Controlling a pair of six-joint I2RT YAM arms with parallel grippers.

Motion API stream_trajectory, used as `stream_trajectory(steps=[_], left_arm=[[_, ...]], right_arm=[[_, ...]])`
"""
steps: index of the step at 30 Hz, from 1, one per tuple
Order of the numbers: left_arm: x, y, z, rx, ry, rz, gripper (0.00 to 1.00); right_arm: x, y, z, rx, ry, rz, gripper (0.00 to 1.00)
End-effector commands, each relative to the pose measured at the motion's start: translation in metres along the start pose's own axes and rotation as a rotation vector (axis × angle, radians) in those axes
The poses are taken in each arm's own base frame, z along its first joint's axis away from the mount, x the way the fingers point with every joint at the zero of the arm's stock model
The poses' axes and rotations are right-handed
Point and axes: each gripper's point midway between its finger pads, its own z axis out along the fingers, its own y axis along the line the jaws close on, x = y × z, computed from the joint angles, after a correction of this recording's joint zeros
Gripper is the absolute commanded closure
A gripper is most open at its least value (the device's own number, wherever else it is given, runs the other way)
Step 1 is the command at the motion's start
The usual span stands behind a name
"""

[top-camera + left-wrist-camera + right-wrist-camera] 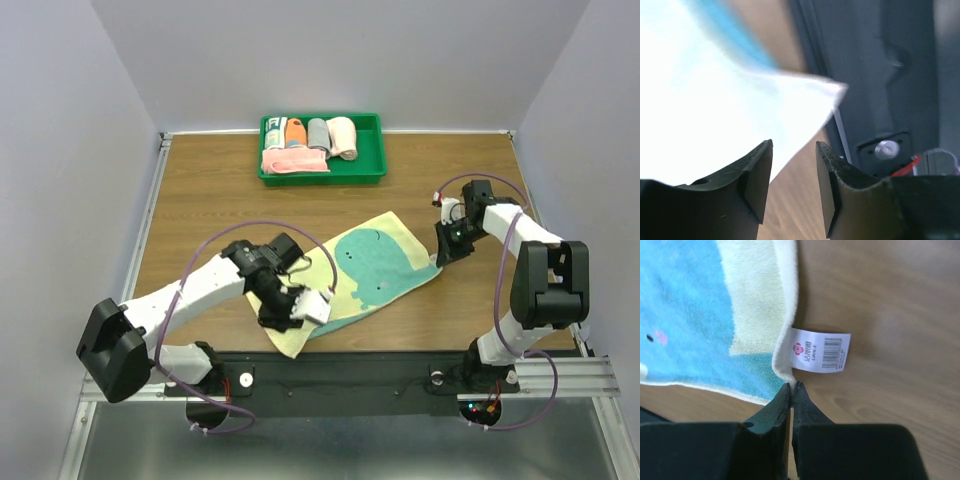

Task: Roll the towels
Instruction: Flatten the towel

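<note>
The teal towel with pale yellow edges lies slantwise on the wooden table. My right gripper is shut on the towel's right corner, beside its white label; in the right wrist view the gripper pinches the pale edge of the towel. My left gripper is at the towel's near left corner. In the left wrist view it is open with only bare wood between the jaws, and the towel's corner lies just ahead and to the right. A pale peach rolled towel sits in the tray.
A green tray at the back holds several rolled cloths and a pink folded one. The black frame rail runs along the near table edge, close to my left gripper. White walls enclose the table.
</note>
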Motion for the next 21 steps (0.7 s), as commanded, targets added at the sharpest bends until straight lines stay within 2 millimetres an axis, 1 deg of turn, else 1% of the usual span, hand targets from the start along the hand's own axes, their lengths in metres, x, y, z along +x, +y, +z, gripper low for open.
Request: stream_trajectory(steps=[1,2,3,4,5,7,8,9,11,12,13,14,15,16,17,18,19,20,21], left_arm=[[-0.008,0.057,-0.045,-0.254,-0.112,-0.125,0.48],[0.008,0.074,-0.051,-0.298,-0.109,-0.218,0.5],[0.016,0.083,-0.052,-0.32,-0.098,-0.274,0.54],[0.026,0.092,-0.052,-0.342,-0.083,-0.332,0.6],[0.04,0.099,-0.047,-0.329,-0.064,-0.396,0.71],[0.053,0.109,-0.041,-0.339,-0.037,-0.452,0.75],[0.059,0.111,-0.031,-0.314,-0.018,-0.487,0.8],[0.064,0.112,-0.026,-0.305,-0.008,-0.5,0.81],[0.072,0.118,-0.013,-0.294,0.007,-0.532,0.84],[0.076,0.12,-0.009,-0.289,0.018,-0.541,0.84],[0.08,0.123,-0.005,-0.282,0.029,-0.551,0.85],[0.086,0.124,0.004,-0.258,0.046,-0.57,0.86],[0.088,0.128,0.006,-0.259,0.051,-0.579,0.86],[0.091,0.135,0.007,-0.27,0.047,-0.582,0.87],[0.094,0.142,0.009,-0.274,0.052,-0.589,0.87],[0.095,0.147,0.01,-0.28,0.055,-0.593,0.88],[0.101,0.152,0.014,-0.275,0.068,-0.603,0.89],[0.102,0.157,0.015,-0.278,0.07,-0.608,0.89],[0.1,0.168,0.011,-0.293,0.063,-0.602,0.89]], right_arm=[[0.027,0.016,-0.015,-0.066,0.066,-0.097,0.93],[0.031,0.02,-0.021,-0.093,0.096,-0.123,0.86],[0.034,0.024,-0.024,-0.114,0.112,-0.134,0.83],[0.043,0.03,-0.028,-0.147,0.151,-0.135,0.78],[0.047,0.031,-0.029,-0.16,0.172,-0.165,0.65],[0.055,0.032,-0.033,-0.173,0.219,-0.195,0.55],[0.056,0.03,-0.036,-0.163,0.232,-0.2,0.53],[0.054,0.026,-0.038,-0.146,0.226,-0.209,0.51],[0.029,0.019,-0.046,-0.089,0.148,-0.216,0.49],[0.019,0.018,-0.049,-0.076,0.12,-0.212,0.46],[0.01,0.018,-0.051,-0.074,0.094,-0.211,0.46],[-0.012,0.015,-0.056,-0.054,0.038,-0.222,0.46],[-0.021,0.014,-0.057,-0.05,0.013,-0.209,0.46],[-0.033,0.012,-0.052,-0.053,-0.019,-0.205,0.47],[-0.044,0.013,-0.052,-0.059,-0.038,-0.194,0.49],[-0.05,0.012,-0.049,-0.07,-0.042,-0.188,0.51],[-0.052,0.014,-0.043,-0.096,-0.035,-0.167,0.54],[-0.054,0.014,-0.038,-0.111,-0.027,-0.161,0.57],[-0.054,0.013,-0.027,-0.133,0.002,-0.149,0.62]])
